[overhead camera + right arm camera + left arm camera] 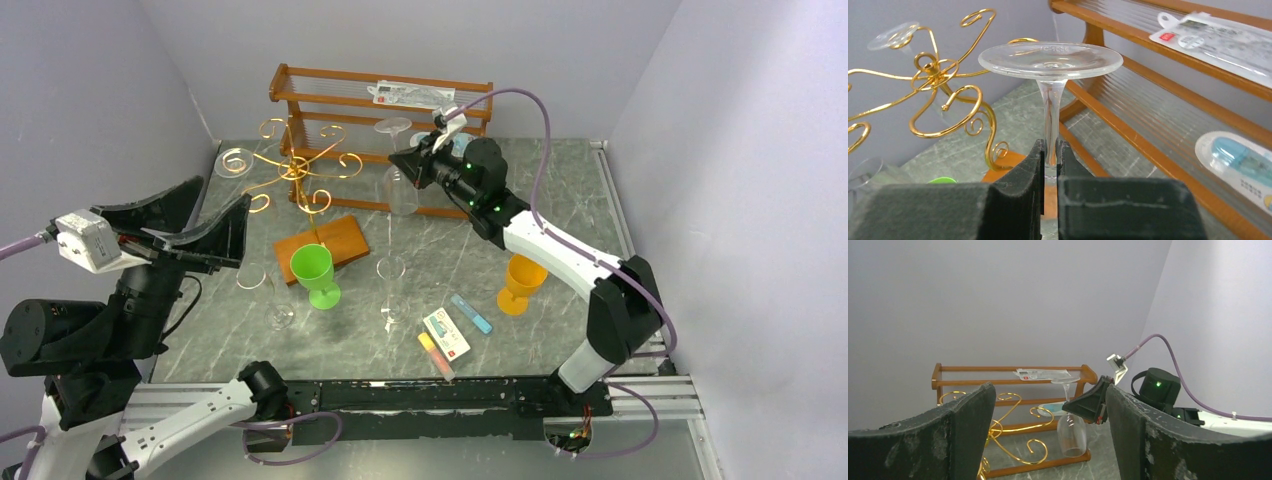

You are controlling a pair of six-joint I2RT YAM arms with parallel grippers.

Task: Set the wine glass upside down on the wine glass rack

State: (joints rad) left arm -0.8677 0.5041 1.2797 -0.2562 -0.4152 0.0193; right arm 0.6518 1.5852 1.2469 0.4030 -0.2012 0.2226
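Note:
The clear wine glass (400,190) hangs upside down, foot up and bowl down, in my right gripper (408,165), which is shut on its stem (1050,112) below the round foot (1050,54). It is held above the table, right of the gold wire rack (296,165), apart from its curled arms (943,85). The rack's brown base (345,240) lies on the table. From the left wrist view the glass (1072,432) hangs in front of the wooden shelf. My left gripper (222,208) is open and empty, raised at the left, pointing at the rack (1013,440).
A two-tier wooden shelf (330,78) with packets stands at the back. Another glass's foot (236,162) sits at the rack's far-left arm. Clear glasses (390,270) (253,276), a green cup (315,272), an orange cup (520,284) and small packets (447,333) stand on the marble table.

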